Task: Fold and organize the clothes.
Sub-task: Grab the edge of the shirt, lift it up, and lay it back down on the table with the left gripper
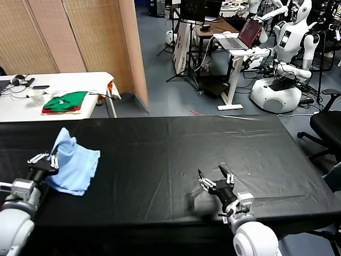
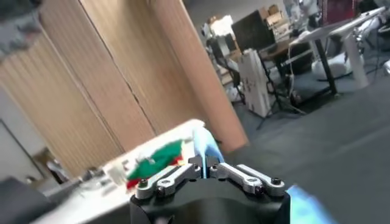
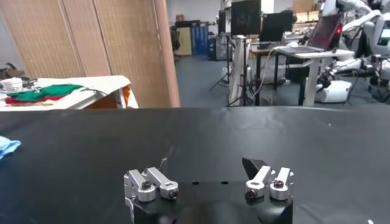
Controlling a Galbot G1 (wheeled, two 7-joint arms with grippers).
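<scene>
Wide bare black desk (image 1: 176,154) between both arms, free for passing; only the blue T-shirt (image 1: 74,162) bunched up at left.

Even, bright indoor light falls from above; the black table (image 1: 176,154) shows soft sheen along its creases and faint shadows, while the left wrist view is smeared by motion blur throughout

T-shirt (image 1: 74,162) held up in left gripper, left side; right gripper (image 1: 216,178) well apart.
</scene>
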